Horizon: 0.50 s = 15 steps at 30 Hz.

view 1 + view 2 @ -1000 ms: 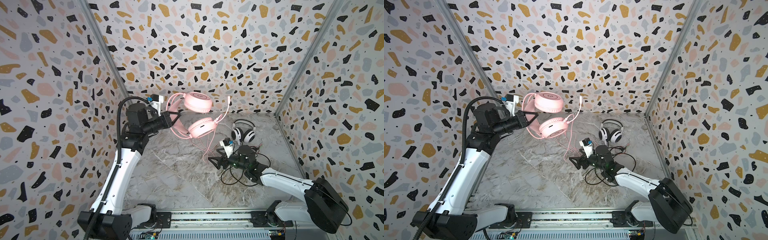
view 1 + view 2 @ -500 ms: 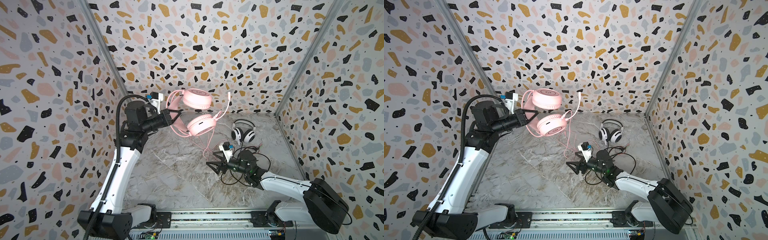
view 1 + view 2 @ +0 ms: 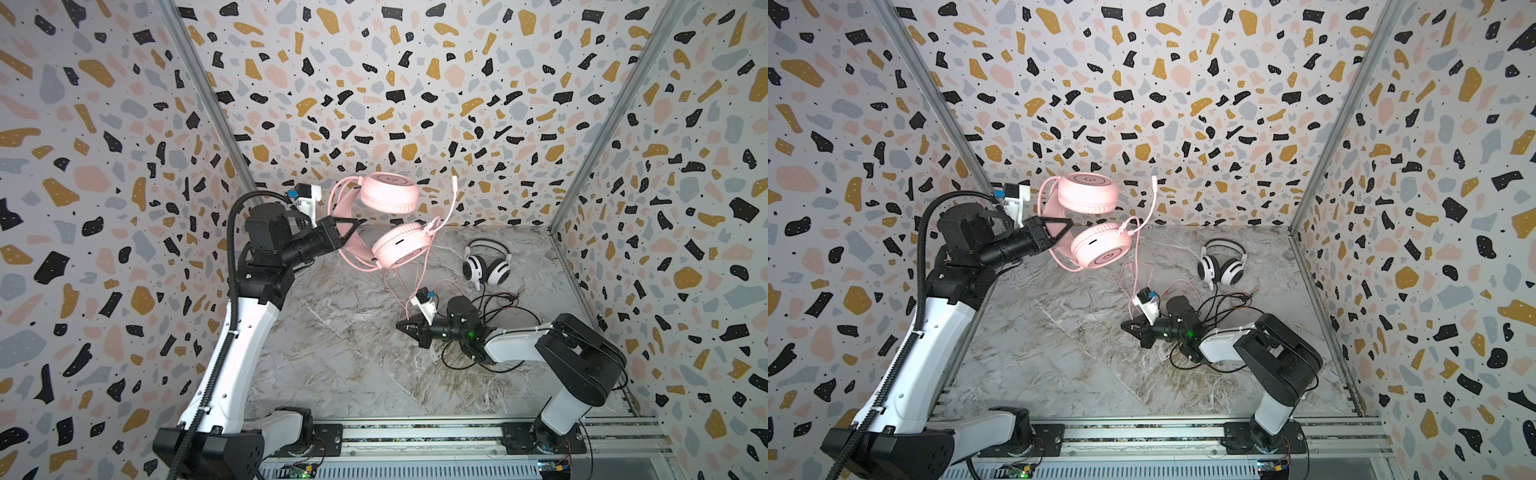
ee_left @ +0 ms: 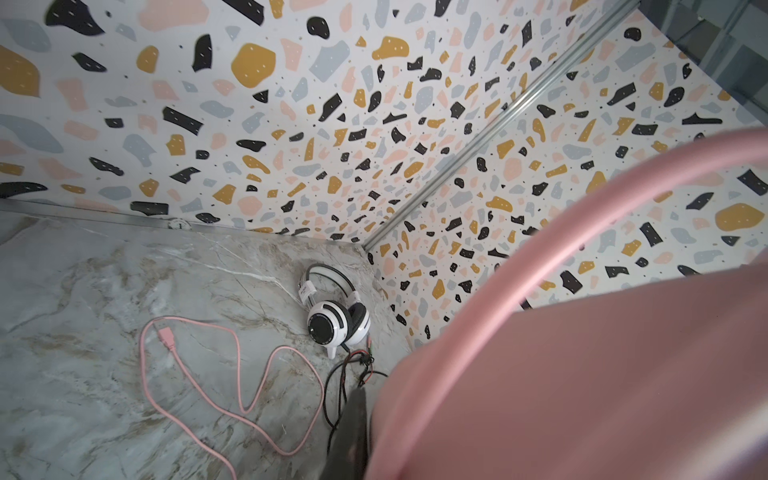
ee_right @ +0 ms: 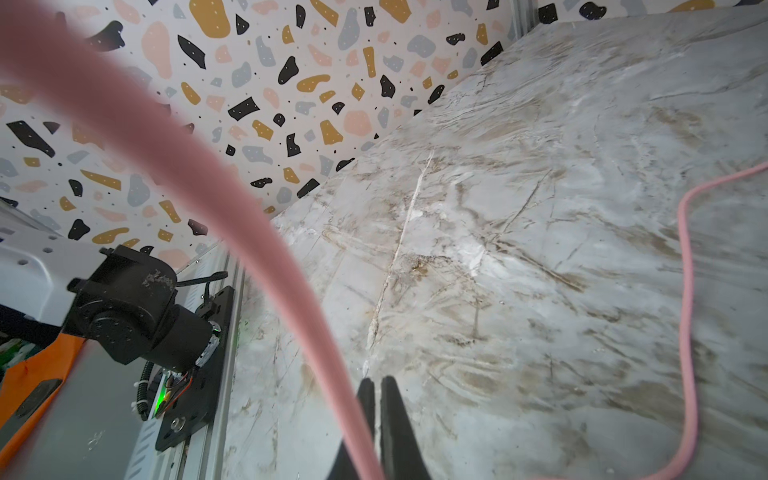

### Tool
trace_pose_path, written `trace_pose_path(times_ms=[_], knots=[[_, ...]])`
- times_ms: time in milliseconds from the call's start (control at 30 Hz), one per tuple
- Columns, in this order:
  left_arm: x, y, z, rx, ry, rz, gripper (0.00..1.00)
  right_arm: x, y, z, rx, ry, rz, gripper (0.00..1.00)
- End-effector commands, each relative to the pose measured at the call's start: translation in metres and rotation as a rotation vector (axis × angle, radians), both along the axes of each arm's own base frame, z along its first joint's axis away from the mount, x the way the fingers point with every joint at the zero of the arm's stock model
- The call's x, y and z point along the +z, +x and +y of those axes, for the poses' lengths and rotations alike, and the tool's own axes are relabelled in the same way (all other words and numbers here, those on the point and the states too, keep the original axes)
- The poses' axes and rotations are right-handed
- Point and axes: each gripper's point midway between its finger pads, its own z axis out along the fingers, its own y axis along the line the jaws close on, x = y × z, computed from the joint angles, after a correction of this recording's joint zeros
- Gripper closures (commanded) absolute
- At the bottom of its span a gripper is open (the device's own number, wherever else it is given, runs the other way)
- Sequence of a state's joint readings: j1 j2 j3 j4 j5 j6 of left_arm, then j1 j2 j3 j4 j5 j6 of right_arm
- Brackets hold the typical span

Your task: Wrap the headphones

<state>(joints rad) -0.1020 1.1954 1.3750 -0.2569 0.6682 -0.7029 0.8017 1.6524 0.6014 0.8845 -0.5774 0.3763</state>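
My left gripper (image 3: 352, 223) (image 3: 1068, 225) is shut on the headband of the pink headphones (image 3: 389, 193) (image 3: 1088, 194) and holds them high near the back wall. In the left wrist view the headband (image 4: 582, 374) fills the frame beside one dark finger (image 4: 352, 428). Their thin pink cable (image 3: 394, 286) (image 5: 208, 166) hangs down to my right gripper (image 3: 402, 326) (image 3: 1126, 326) (image 5: 376, 386). That gripper sits low over the floor, shut, with the cable crossing one finger into the jaws. The white-and-black headphones (image 3: 486, 266) (image 3: 1221, 266) (image 4: 336, 320) lie at the back right.
A tangle of black cable (image 3: 494, 299) (image 4: 332, 382) lies on the marble floor under my right arm. More pink cable (image 4: 241, 374) (image 5: 685, 291) loops on the floor. Patterned walls enclose three sides, and a metal rail (image 3: 415, 434) runs along the front.
My right gripper has moved left and down above the floor and gone from open to shut at the pink cable. My left gripper has raised the pink headphones slightly.
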Motion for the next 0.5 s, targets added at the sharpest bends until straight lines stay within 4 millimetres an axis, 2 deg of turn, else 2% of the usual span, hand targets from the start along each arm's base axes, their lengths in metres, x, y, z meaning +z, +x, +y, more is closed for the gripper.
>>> trace_pose_path(times_ms=[0, 67, 167, 267, 400, 467], knots=[[0.015, 0.012, 0.028, 0.19, -0.068, -0.068, 1.0, 0.009, -0.009, -0.011, -0.071, -0.013, -0.028, 1.0], [0.003, 0.023, 0.048, 0.329, -0.112, -0.06, 1.0, -0.005, -0.017, -0.021, -0.128, -0.126, -0.016, 1.0], [-0.016, 0.032, 0.077, 0.513, -0.142, -0.021, 1.0, -0.013, -0.03, -0.031, -0.178, -0.276, -0.025, 1.0], [-0.03, 0.035, 0.092, 0.627, -0.106, -0.012, 1.0, -0.016, -0.041, -0.04, -0.166, -0.422, 0.013, 1.0], [-0.044, 0.035, 0.091, 0.681, 0.061, -0.011, 1.0, 0.003, -0.046, -0.053, -0.173, -0.593, 0.019, 1.0], [-0.052, 0.035, 0.09, 0.698, 0.129, -0.006, 1.0, 0.03, -0.05, -0.054, -0.148, -0.634, 0.005, 1.0]])
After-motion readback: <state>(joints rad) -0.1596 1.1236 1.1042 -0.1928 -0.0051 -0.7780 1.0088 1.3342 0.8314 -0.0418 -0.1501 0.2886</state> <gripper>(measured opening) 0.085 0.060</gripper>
